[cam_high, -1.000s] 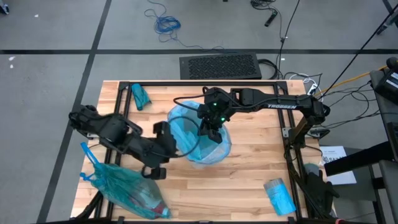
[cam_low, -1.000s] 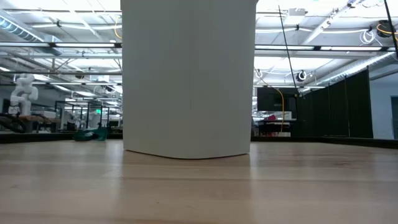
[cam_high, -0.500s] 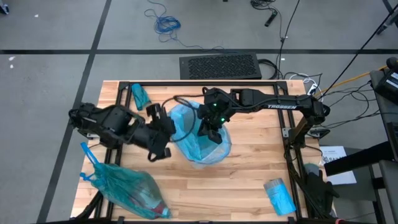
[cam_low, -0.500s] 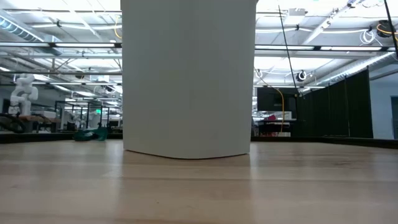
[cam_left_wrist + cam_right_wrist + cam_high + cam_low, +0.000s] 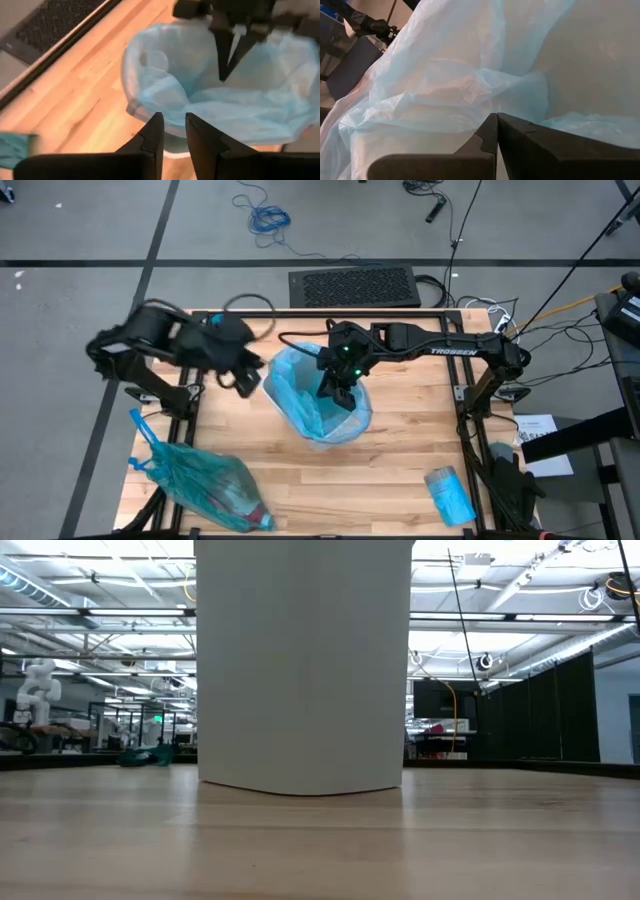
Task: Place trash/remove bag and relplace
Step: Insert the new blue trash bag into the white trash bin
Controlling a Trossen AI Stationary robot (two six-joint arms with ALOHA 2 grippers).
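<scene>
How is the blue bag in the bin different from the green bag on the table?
The blue bag is open and spread in the white bin; the green bag is tied shut, lying by the table's corner. The blue one is pale, the green one darker and stuffed full. Both are thin plastic.
</scene>
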